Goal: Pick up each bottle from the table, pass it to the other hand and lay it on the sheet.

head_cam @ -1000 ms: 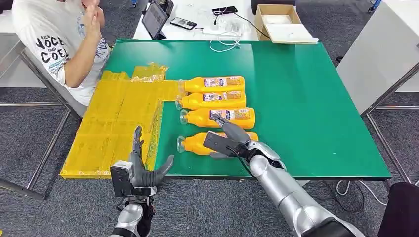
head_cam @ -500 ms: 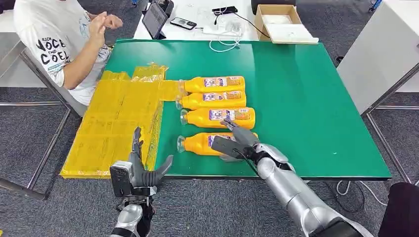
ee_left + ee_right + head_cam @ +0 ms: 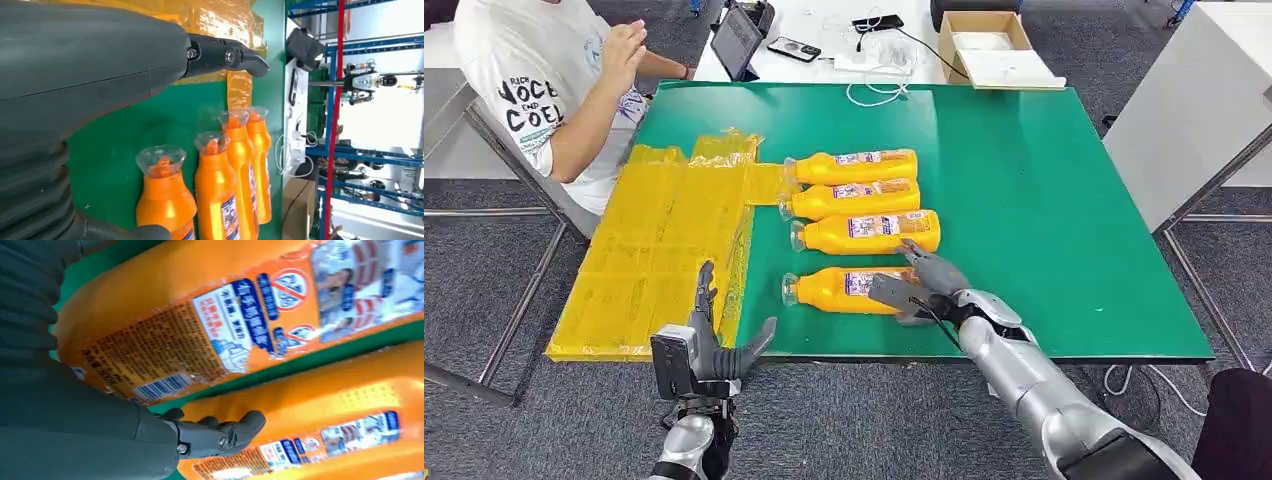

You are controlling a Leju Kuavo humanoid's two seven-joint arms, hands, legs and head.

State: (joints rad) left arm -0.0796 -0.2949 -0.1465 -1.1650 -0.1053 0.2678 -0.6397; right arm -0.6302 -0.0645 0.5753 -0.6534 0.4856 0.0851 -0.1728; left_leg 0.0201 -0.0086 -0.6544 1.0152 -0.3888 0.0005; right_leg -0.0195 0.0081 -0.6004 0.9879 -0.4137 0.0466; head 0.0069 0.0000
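- Nearest the front edge of the green counter (image 3: 1044,200) lies one orange bottle (image 3: 839,290), on its side, cap toward the yellow sheet (image 3: 664,250).
- Three more bottles (image 3: 854,200) lie in a row just behind it, side by side; none of the four is on the sheet, so by my judgement the whole task is still to do.
- The right robot hand (image 3: 921,285) is at the base end of the nearest bottle, fingers spread over it; it does not yet grip it.
- The left robot hand (image 3: 714,345) waits open before the counter edge, holding nothing.
- Compared with a second ago, the right robot hand has slid toward the bottle's base; the bottles have not moved.
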